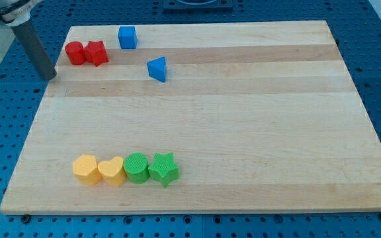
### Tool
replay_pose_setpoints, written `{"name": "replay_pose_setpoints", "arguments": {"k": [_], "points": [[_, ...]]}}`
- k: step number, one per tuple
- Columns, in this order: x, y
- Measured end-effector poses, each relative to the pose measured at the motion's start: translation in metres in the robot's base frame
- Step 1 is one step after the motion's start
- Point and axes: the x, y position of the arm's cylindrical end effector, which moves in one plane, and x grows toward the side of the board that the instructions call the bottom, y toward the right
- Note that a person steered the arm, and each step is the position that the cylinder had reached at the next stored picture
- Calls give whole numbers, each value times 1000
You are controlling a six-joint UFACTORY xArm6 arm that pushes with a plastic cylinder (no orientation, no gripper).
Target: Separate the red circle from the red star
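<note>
The red circle (75,53) and the red star (97,53) sit touching side by side near the board's top left corner, the circle on the left. My tip (48,77) is at the board's left edge, to the lower left of the red circle and apart from it. The rod rises up and to the left from the tip.
A blue cube (127,37) sits to the upper right of the red star. A blue triangle (157,69) lies further right and lower. Near the bottom left, a row runs yellow hexagon (85,168), yellow heart (112,171), green circle (136,167), green star (163,169).
</note>
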Motion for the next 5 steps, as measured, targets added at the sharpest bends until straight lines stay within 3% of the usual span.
{"name": "replay_pose_setpoints", "arguments": {"k": [1, 3, 4, 5], "points": [[-7, -1], [-118, 4], [-120, 45], [-57, 58]]}}
